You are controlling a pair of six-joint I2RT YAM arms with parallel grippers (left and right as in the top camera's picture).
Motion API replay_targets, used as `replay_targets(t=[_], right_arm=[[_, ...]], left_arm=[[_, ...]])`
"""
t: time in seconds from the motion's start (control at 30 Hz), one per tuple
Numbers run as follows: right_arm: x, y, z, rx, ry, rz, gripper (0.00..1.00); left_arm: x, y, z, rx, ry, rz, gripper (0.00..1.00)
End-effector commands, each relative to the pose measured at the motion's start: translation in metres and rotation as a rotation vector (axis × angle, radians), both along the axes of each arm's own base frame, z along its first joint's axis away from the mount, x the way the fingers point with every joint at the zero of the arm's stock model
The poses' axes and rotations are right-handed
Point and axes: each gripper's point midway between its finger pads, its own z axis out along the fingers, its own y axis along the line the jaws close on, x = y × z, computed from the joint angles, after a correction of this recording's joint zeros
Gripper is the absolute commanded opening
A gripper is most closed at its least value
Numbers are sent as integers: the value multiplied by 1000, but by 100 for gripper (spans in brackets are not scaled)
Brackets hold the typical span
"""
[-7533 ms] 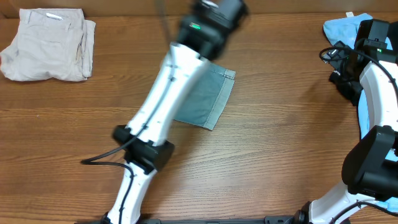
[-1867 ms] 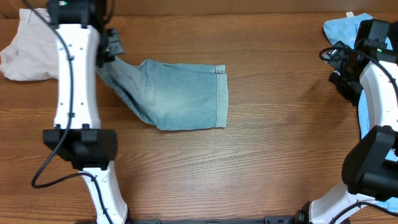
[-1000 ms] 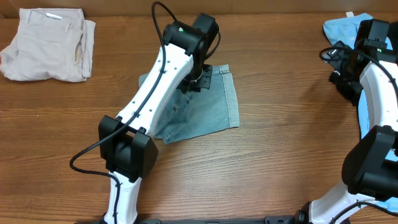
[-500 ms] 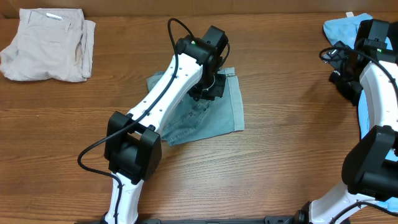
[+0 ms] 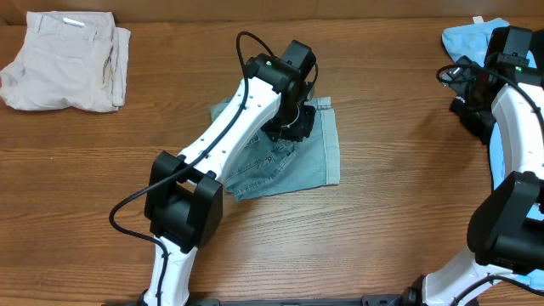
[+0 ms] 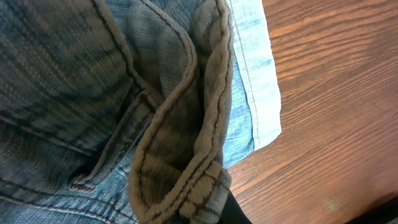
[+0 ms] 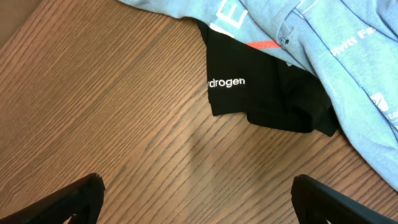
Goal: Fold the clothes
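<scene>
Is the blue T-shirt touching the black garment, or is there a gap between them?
Touching. The right wrist view shows the blue T-shirt lying over the top edge of the black garment, with no gap.

Overhead view looking straight down on the whole surface, left wrist view very close on the denim shorts seen mid-surface from overhead, right wrist view low over the right edge, sharing the sky-blue T-shirt with overhead.
</scene>
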Motion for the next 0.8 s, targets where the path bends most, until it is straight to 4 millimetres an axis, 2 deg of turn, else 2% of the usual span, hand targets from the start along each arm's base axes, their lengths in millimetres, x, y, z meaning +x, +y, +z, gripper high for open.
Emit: replay_targets(t=[0.0, 0.1, 0.2, 0.4, 0.43, 0.57, 0.6, 0.63, 0.67, 0.7, 0.73, 0.77], right_arm=[[6, -1, 11, -9, -31, -3, 100], [6, -1, 11, -9, -31, -3, 100], [6, -1, 11, -9, -31, -3, 100], [6, -1, 11, -9, -31, -3, 100], [6, -1, 11, -9, -31, -3, 100], [6, -1, 11, -9, -31, -3, 100], [6, -1, 11, -9, -31, -3, 100], [6, -1, 11, -9, -31, -3, 100], [6, -1, 11, -9, -31, -3, 100], [6, -1, 11, -9, -31, -3, 100], [6, -1, 11, -9, -31, -3, 100], [6, -1, 11, -9, -31, -3, 100]], left_arm=[[-9, -10, 30, -52, -55, -54, 4], [-12, -11, 42, -22, -111, -70, 4], [-22, -19, 37, 36, -131, -109, 4], [-49, -55, 0, 66, -77, -210, 4], [-58, -69, -15, 71, -59, -244, 4], [-77, -103, -36, -7, -15, -329, 6], [-81, -110, -39, -30, -7, -351, 12], [-87, -118, -43, -51, 5, -376, 29], [-92, -123, -46, -64, 14, -393, 52], [-96, -126, -48, -71, 22, -409, 93], [-99, -129, -49, -75, 25, -426, 100], [-101, -129, -49, -72, 27, -430, 100]])
